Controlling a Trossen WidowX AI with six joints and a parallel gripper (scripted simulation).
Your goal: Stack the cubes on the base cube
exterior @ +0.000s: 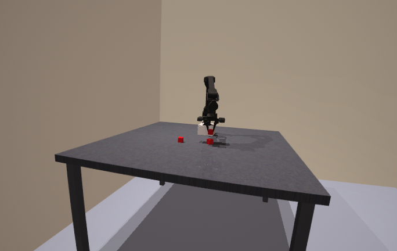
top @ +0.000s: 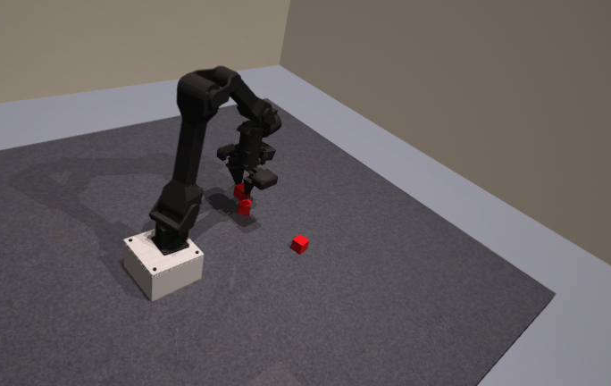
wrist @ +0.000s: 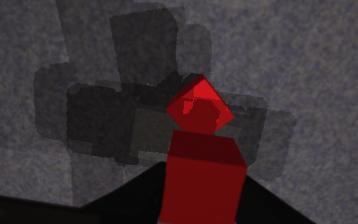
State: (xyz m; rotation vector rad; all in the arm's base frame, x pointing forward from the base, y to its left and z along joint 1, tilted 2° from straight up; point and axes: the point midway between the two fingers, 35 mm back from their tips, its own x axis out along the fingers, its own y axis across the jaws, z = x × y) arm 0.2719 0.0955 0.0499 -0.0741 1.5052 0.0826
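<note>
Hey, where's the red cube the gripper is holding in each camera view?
Top: held cube at centre, just above the base cube.
Exterior: held cube at centre, above the base cube.
Wrist: held cube at bottom centre, dark and close.
Shared landmark: the base cube beneath the gripper.
</note>
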